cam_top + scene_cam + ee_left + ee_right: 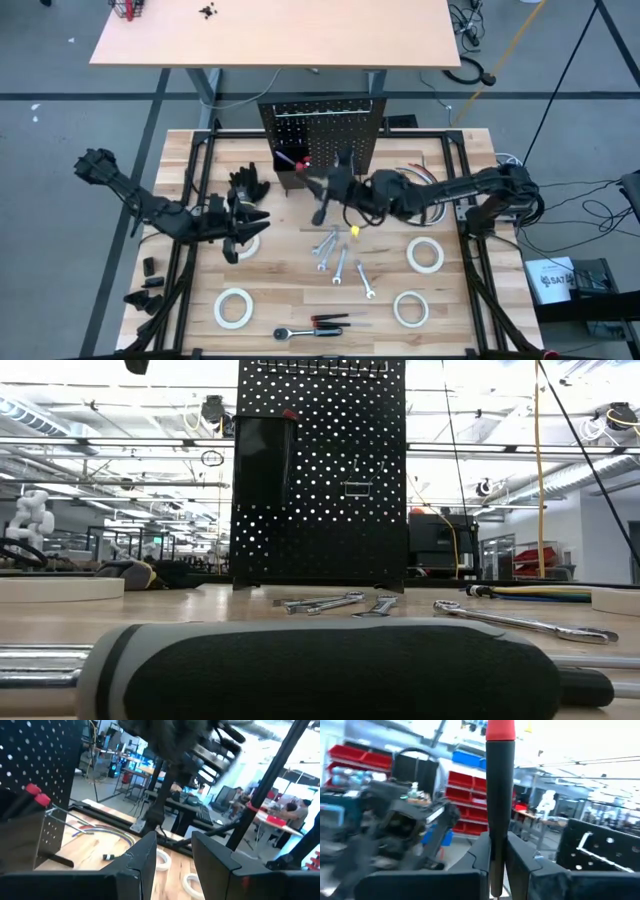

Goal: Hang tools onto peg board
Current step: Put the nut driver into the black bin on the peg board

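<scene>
The black peg board [322, 128] stands upright at the table's far middle, with red-capped screwdrivers [298, 160] in its box bin. My right gripper [330, 195] hovers just in front of the board, shut on a black screwdriver with a red cap [500, 780]. My left gripper [240, 240] is open and holds nothing; it hangs over a white tape roll [247, 244] at the left. Silver wrenches [338, 255], three more tape rolls [425, 255] and a ratchet [300, 331] lie flat on the table. My right gripper pinches the screwdriver's black handle [498, 837] between its two fingers, which lie across it. The red-capped end [500, 727] sticks out well beyond the fingers. The tool is lifted clear of the table.
Black gloves [250, 185] lie left of the board's foot. Coloured cables [420, 172] run along the far right of the table. Two screwdrivers [335, 321] lie beside the ratchet at the near edge. A black frame [200, 180] borders the tabletop.
</scene>
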Robot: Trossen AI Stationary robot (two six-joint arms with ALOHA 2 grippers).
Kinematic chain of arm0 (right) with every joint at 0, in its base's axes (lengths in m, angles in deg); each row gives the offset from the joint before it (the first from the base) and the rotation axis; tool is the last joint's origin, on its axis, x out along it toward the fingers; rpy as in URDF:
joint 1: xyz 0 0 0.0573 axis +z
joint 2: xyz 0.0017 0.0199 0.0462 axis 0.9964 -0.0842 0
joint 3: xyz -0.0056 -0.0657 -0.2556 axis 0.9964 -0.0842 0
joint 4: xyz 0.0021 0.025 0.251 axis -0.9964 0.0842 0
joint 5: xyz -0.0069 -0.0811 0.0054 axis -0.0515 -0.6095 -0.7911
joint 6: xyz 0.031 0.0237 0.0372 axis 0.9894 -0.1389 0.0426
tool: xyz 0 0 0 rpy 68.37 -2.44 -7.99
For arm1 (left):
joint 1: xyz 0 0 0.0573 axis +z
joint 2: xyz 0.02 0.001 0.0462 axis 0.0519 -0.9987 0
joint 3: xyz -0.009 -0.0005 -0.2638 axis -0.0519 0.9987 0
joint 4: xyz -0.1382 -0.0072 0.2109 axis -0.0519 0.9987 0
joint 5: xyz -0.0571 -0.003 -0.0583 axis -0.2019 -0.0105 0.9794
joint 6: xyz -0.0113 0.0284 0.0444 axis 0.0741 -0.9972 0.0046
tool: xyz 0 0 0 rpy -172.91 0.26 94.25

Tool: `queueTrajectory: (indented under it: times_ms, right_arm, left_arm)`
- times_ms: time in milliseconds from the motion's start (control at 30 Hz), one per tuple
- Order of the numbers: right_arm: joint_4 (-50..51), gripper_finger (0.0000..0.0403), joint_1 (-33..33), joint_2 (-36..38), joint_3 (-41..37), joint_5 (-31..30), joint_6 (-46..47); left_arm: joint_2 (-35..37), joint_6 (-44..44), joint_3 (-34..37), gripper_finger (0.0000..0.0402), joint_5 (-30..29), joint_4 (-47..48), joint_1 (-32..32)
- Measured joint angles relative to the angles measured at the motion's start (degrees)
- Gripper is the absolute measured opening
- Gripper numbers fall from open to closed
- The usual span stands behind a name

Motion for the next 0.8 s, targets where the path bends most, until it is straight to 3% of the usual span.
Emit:
queueTrajectory:
  times_ms: [667,800]
  right_arm:
    - [-4.03,0.0025,-8.74,-9.35,-0.11,-0.15,5.24]
    - [-1.94,0.0063,-9.23,-9.35,-0.11,-0.12,8.29]
  left_arm:
    - [-1.34,0.63,0.02,0.0125,-0.8,1.04,-0.48]
    - [-1.34,0.82,0.02,0.0125,-0.8,1.04,-0.48]
